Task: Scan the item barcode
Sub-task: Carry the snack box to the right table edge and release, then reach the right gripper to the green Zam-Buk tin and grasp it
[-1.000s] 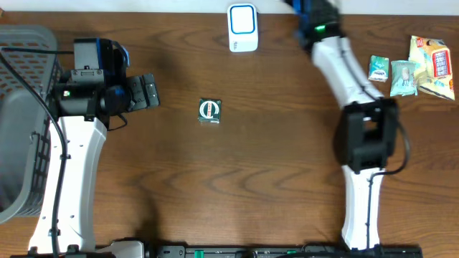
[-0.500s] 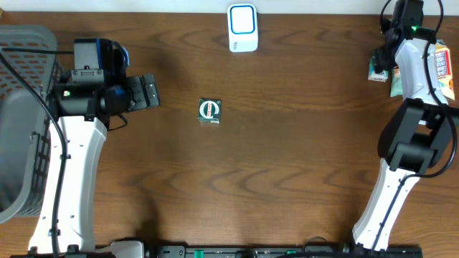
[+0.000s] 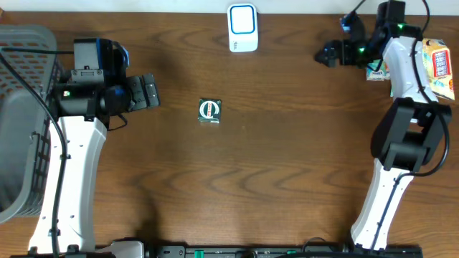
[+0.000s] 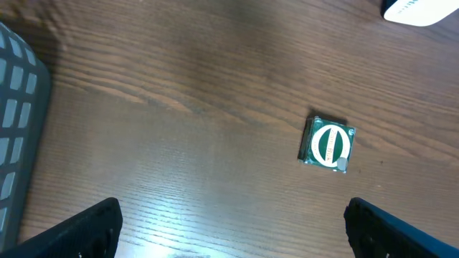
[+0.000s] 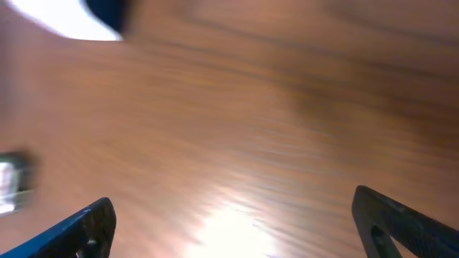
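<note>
The item, a small green packet with a white round label (image 3: 209,110), lies flat on the wooden table near the middle; in the left wrist view the packet (image 4: 328,143) sits ahead and to the right. A white scanner with a blue face (image 3: 243,27) stands at the back edge. My left gripper (image 3: 148,92) is open, empty, left of the packet and apart from it; its fingers (image 4: 86,231) frame bare wood. My right gripper (image 3: 327,54) hovers at the back right, pointing left, open and empty (image 5: 237,229). The right wrist view is blurred.
A grey basket (image 3: 21,122) fills the left edge, its corner (image 4: 18,129) showing in the left wrist view. Small green packets (image 3: 378,69) and snack bags (image 3: 437,66) lie at the far right, partly under the right arm. The scanner's edge (image 4: 423,8) shows at top right.
The right arm swung from near the scanner out to the far right, then turned its gripper back leftward; its jaws went from shut to open. The left arm and the packet have not moved.
</note>
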